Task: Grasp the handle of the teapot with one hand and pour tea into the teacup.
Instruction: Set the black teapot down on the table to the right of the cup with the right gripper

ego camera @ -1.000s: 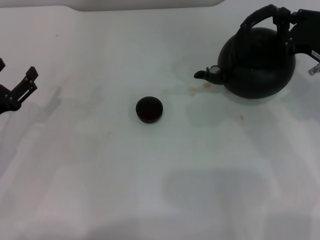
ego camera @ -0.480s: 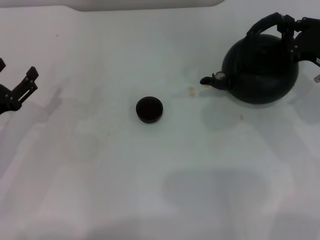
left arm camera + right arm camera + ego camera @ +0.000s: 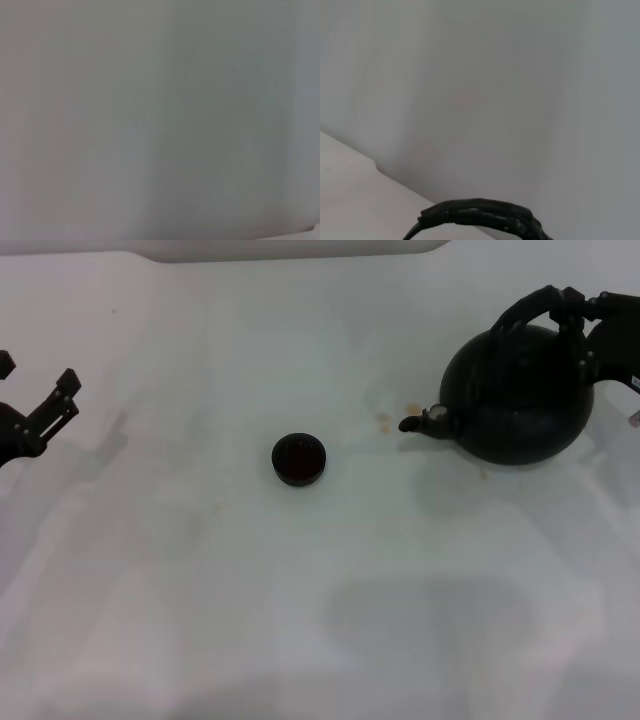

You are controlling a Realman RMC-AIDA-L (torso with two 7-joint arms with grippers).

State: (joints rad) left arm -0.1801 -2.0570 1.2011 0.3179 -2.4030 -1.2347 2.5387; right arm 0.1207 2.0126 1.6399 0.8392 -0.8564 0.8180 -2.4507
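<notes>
The large black teapot (image 3: 518, 395) is at the right of the head view, its short spout (image 3: 411, 424) pointing left toward the teacup. My right gripper (image 3: 573, 308) comes in from the right edge and is shut on the arched black handle (image 3: 530, 306) near its top. That handle (image 3: 480, 212) also shows in the right wrist view. The small dark teacup (image 3: 299, 459) stands alone on the white table near the centre, well apart from the spout. My left gripper (image 3: 38, 373) hangs open at the far left edge, holding nothing.
The white table (image 3: 300, 600) spreads wide around the cup. Small brown tea stains (image 3: 383, 421) lie between the cup and the teapot. The left wrist view shows only a plain pale surface.
The teapot and the right gripper have shifted a little to the right and lower in the view, and the spout has dropped. The left gripper has barely moved. The teacup has not moved.
</notes>
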